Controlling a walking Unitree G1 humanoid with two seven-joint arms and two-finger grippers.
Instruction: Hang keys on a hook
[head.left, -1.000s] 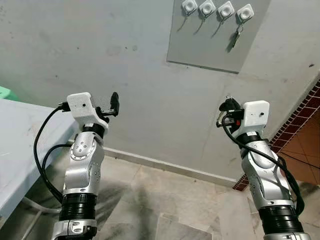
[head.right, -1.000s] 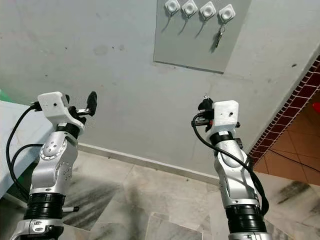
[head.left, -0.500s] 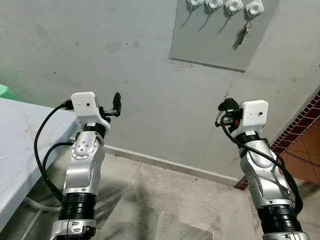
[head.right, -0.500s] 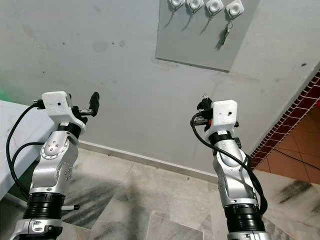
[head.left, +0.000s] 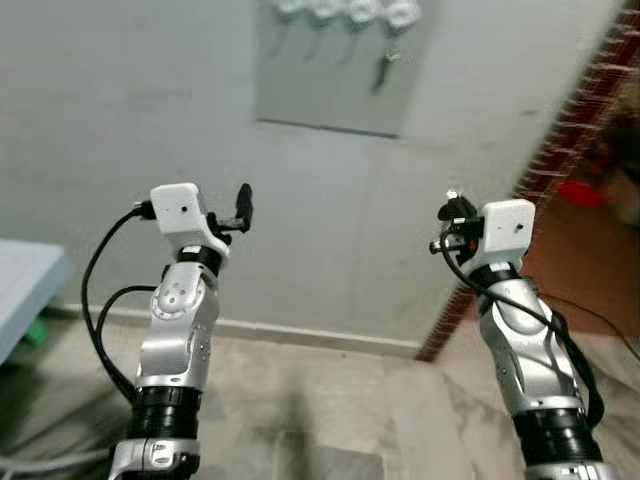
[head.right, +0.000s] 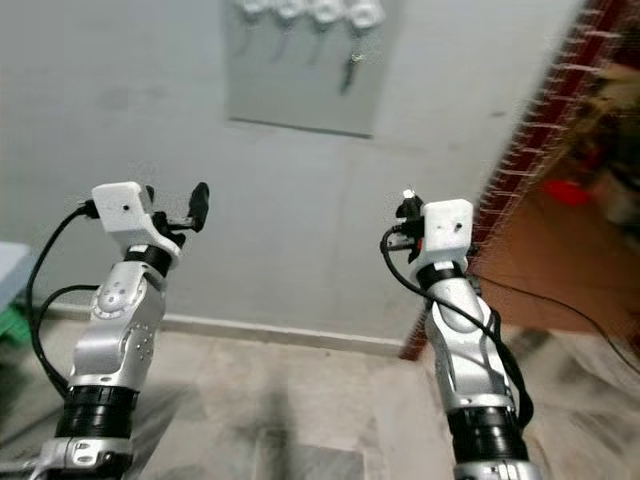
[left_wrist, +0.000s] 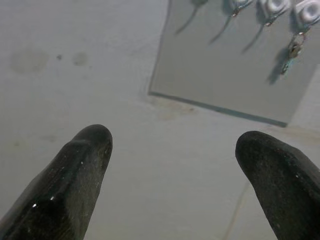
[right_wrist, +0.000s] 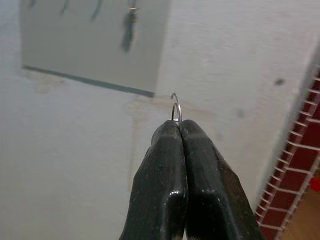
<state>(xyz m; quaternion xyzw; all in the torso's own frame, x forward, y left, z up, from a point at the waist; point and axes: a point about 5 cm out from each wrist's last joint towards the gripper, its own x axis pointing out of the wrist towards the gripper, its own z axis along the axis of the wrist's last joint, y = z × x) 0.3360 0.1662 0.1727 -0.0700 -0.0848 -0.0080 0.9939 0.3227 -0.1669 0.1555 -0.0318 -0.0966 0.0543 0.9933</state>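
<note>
Your right gripper (right_wrist: 179, 125) pinches a key ring (right_wrist: 176, 107), fingers pressed together; your left gripper (left_wrist: 172, 145) gapes wide, empty, below the hook panel (head.left: 335, 85).

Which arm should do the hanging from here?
Right. The right gripper is shut on a key ring, below the hook board. The left gripper is open, holding nothing.

Head stereo pair looks forward and slightly down at the far wall (head.left: 130, 110), both arms in frame. Each wrist camera looks along its own fingers toward that wall. All four views share the grey hook panel (head.left: 330, 90).
</note>
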